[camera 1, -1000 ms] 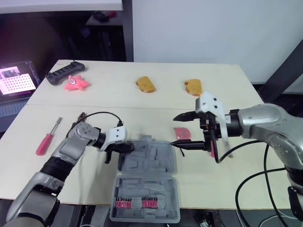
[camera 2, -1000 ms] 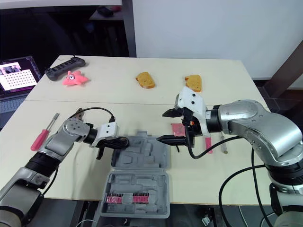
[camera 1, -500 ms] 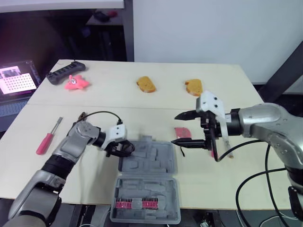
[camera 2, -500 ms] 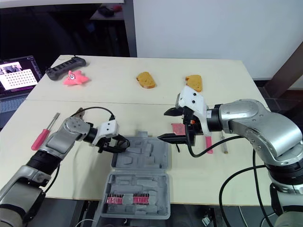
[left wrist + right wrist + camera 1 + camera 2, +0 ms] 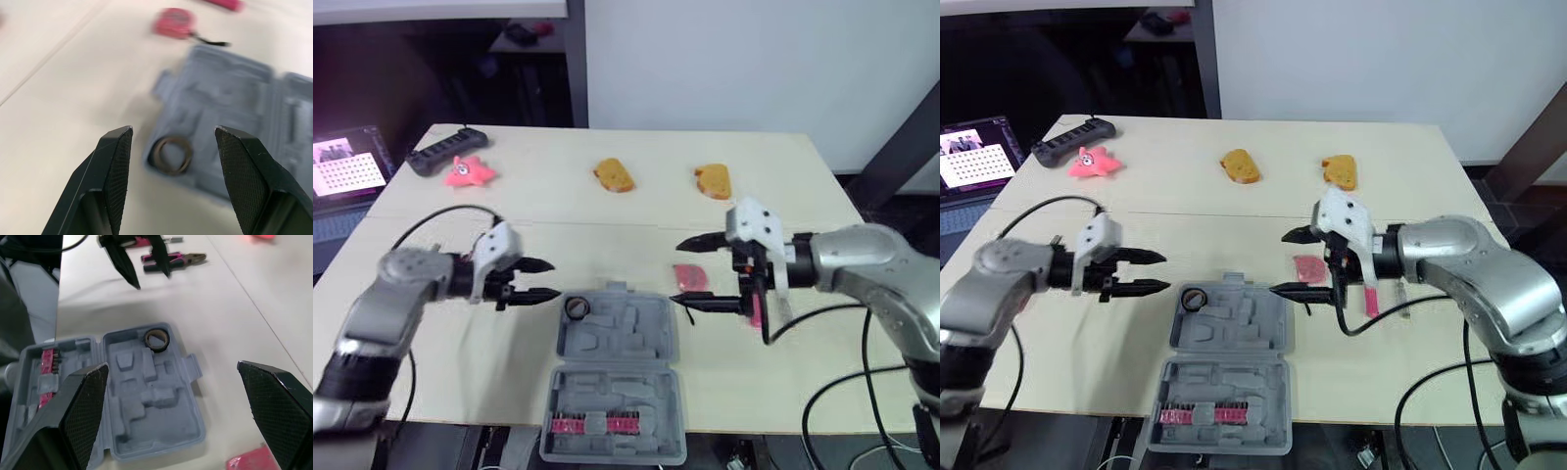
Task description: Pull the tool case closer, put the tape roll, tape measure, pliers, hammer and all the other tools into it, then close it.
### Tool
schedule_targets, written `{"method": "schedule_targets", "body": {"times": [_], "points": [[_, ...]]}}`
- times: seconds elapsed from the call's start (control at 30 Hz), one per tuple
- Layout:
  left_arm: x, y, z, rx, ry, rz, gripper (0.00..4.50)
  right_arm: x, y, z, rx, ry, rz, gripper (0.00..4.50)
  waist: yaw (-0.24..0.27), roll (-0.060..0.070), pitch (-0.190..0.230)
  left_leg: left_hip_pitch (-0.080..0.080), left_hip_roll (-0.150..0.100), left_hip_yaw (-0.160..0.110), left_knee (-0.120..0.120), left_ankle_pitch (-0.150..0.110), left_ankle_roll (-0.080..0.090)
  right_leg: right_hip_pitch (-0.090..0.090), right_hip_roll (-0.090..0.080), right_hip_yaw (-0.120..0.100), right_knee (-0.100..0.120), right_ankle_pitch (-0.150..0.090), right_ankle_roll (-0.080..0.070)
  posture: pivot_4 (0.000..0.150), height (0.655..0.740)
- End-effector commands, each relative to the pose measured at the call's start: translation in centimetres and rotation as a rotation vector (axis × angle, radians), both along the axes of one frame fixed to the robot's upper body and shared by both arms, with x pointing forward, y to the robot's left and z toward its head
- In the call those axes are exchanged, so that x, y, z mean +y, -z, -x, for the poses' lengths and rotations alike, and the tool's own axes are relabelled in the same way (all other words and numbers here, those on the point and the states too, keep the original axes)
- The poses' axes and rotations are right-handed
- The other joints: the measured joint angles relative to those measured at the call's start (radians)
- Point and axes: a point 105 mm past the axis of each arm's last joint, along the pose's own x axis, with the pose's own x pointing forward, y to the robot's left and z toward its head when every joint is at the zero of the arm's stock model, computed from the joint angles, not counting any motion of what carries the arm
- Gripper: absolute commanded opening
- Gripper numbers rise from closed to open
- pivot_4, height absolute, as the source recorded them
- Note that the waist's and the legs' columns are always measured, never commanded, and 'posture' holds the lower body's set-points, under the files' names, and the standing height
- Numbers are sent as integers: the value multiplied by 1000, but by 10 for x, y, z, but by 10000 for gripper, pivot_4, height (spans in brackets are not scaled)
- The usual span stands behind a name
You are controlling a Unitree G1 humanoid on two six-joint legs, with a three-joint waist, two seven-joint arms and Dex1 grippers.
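Left eye view: tool case (image 5: 617,377) lies open at the near edge of the counter (image 5: 783,372), tape roll (image 5: 575,307) in its far-left corner; left jaws and right jaws spread, empty, flanking it.

The left arm (image 5: 406,284) is angling in from the left side, forearm roughly level. The left tool (image 5: 540,278) is pointing toward the middle, its black fingers spread and empty. The right arm (image 5: 862,259) is bending inward, and the right tool (image 5: 677,272) is facing the left one, gaping wide and gripping nothing.
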Motion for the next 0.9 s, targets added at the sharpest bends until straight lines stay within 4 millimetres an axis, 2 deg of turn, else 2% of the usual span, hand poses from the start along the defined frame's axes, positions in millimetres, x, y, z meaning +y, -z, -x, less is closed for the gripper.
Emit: {"method": "schedule_targets", "body": {"times": [0.03, 0.13, 0.27, 0.37, 0.5, 0.7, 0.8, 0.9], "points": [[25, -22, 1, -167, -185, 15, 27950, -20, 2, 2, 30, 69, -15, 45000, 4, 0, 0, 0, 0, 0, 1, 0, 0, 0, 0, 0, 1, 0, 0, 1500, 7150], [37, -16, 24, -84, -178, 59, 27950, -38, 18, 11, 143, 141, -75, 45000, 6, -1, 0, 1, 0, 0, 2, 0, 0, 2, 0, 0, 0, 0, -1, 1500, 7150], [65, -11, 37, -75, -286, 100, 27950, -68, 30, 9, 126, 308, -144, 45000, 4, -1, -1, 2, 0, 0, 3, 0, 0, 3, 0, 0, 0, -2, -4, 1500, 7150], [65, -5, 48, -30, -267, 135, 27950, -78, 36, 13, 119, 337, -146, 45000, 0, -1, -1, 2, 0, 0, 2, 0, -1, 4, 0, 0, 0, -2, -3, 1500, 7150], [40, -11, 45, -20, -166, 173, 27950, -66, 32, 16, 101, 289, -157, 45000, -1, -1, -1, 3, 0, 0, 2, 0, -1, 4, 0, 0, 0, -2, -4, 1500, 7150], [0, -18, 24, -19, 13, 182, 27950, -31, 5, 22, 79, 153, -186, 45000, 0, -1, -1, 3, 0, 0, 2, 0, -1, 4, 0, 0, 0, -1, -3, 1500, 7150], [-16, -12, 11, -16, 86, 167, 19708, -19, -5, 23, 62, 120, -184, 45000, 0, -1, -1, 3, 0, 0, 1, 0, -1, 4, 0, 0, 0, 0, -1, 1500, 7150], [-33, -1, 2, -9, 171, 120, 19708, -10, -14, 23, 42, 102, -183, 45000, 0, -1, -1, 3, 0, 0, 1, 0, -1, 4, 0, 0, 0, 0, -1, 1500, 7150]]}}
